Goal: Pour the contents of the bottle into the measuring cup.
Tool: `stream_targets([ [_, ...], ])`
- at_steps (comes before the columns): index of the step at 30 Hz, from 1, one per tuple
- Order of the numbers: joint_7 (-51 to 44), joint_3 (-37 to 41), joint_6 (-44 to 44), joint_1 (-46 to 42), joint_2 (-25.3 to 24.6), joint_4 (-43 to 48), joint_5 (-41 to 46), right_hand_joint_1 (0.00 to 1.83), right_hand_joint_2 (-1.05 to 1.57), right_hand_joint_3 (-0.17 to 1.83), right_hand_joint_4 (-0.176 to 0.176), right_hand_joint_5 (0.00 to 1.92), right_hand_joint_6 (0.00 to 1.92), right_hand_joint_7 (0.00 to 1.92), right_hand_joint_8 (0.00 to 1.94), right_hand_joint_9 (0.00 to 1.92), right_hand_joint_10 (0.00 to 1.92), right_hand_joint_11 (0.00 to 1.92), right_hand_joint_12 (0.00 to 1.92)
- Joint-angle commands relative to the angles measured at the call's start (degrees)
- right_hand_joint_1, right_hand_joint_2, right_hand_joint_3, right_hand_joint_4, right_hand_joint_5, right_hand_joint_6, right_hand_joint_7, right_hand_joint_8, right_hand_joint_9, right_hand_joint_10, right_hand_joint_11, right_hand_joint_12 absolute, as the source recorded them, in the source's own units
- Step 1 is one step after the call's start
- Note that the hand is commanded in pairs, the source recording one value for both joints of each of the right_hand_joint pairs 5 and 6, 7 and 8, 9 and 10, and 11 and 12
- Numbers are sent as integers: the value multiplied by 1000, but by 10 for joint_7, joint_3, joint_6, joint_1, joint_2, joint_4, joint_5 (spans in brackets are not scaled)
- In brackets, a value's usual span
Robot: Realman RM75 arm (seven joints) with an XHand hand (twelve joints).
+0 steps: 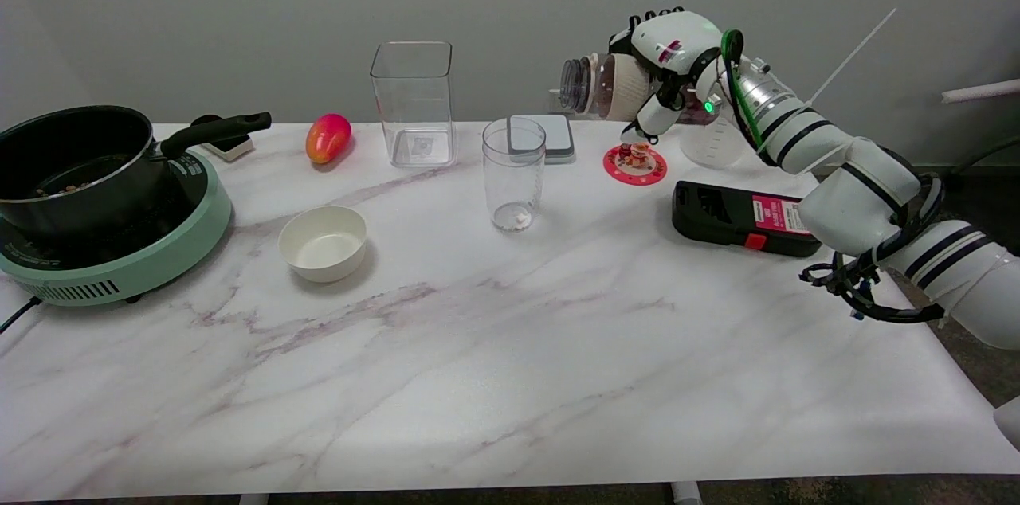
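Observation:
My right hand [665,63] grips a clear bottle [606,85] with brown contents and a cream wrap. It holds the bottle on its side in the air, with the mouth pointing left. A tall clear round cup [514,173] stands on the table below and to the left of the bottle's mouth, apart from it. A few small pieces lie at the cup's bottom. Behind my wrist stands a second clear vessel with printed marks [712,145], partly hidden by the arm.
A black pot [76,166] sits on a green cooker [135,266] at the left. A white bowl [323,242], a mango [327,137], a square clear container [413,103] and a grey-white pad [550,137] also stand here. A red coaster [635,164] and a black device [741,217] lie under my arm.

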Motion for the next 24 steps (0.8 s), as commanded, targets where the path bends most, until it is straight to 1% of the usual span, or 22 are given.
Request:
stream_targets([
  [1,-6,-5,17,-11,-25,20,-111,1468,873,809,0,1609,1609,1607,1607,1460,1460,1203,1203],
  [5,-6,-6,17,-3,-33,19,-116,1473,848,832,0,1602,1602,1602,1602,1448,1448,1198,1198],
  [9,-3,-12,18,9,-37,20,-141,1479,800,878,0,1583,1583,1594,1594,1439,1439,1191,1191],
  [13,-5,-13,21,16,-46,21,-143,1482,770,904,0,1575,1575,1589,1589,1431,1431,1186,1186],
  [24,-3,-23,30,34,-49,42,-196,1486,736,938,0,1568,1568,1582,1582,1425,1425,1180,1180],
])
